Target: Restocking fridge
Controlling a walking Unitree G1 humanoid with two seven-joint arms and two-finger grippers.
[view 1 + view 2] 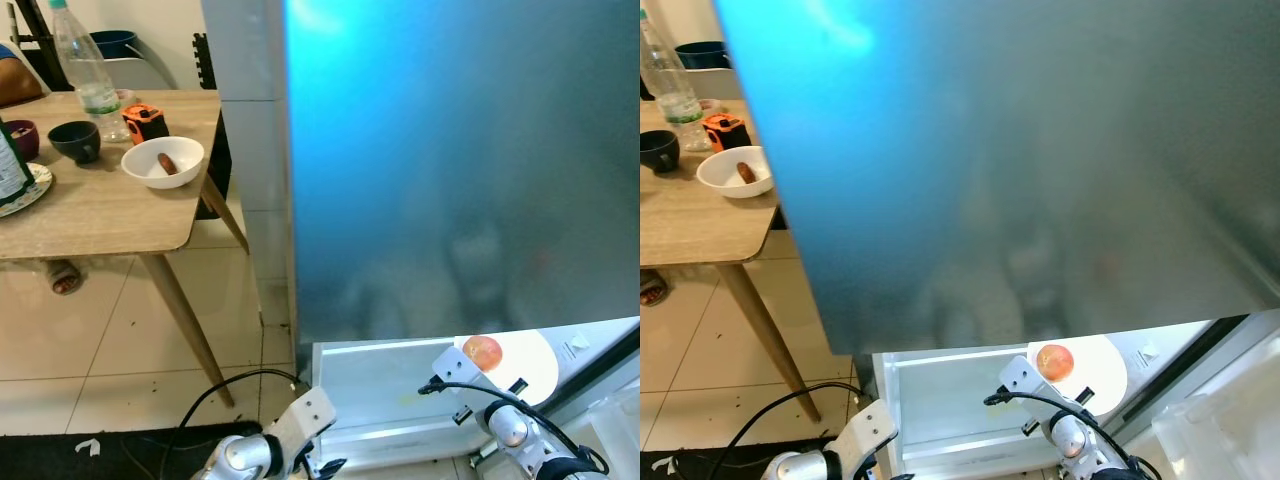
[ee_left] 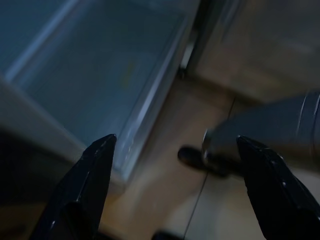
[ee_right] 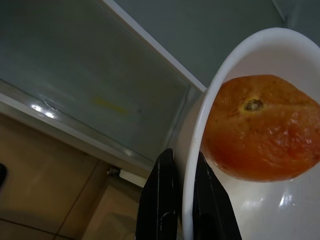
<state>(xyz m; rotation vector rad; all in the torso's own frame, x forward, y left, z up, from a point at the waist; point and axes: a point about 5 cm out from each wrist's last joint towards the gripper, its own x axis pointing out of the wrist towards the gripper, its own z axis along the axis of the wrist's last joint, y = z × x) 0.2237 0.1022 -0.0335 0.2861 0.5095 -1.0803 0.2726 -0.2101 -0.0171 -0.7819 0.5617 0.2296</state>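
Fridge door [image 1: 450, 160] looms across most of my head views, a broad blue-grey panel shut before me, and beneath its lower edge I see the pale, bare shelf [image 1: 380, 385] of the fridge interior. My right gripper [image 1: 470, 390] reaches in low on the right, carrying a white bowl [image 1: 525, 365] with an orange fruit [image 1: 482, 351] in it, held at the right end of that shelf. My left gripper [image 1: 325, 465] moves low near the floor, empty. Off to my left stands a wooden table [image 1: 100, 215] with a white dish [image 1: 162, 162], a dark cup [image 1: 75, 140] and a water bottle [image 1: 85, 65].

In the left wrist view my fingers [image 2: 90, 185] stand wide apart with nothing between them, pointing at the tiled floor beside the fridge base.

In the right wrist view my fingers [image 3: 162, 200] are pinched on the bowl's rim [image 3: 192, 165] (one inside, one outside), the fruit resting against the bowl's wall.

I judge the step in hand to be setting the bowl onto the shelf. The next move calls for lowering it level until its base bears fully on the shelf, then releasing the rim and backing out without dragging it.
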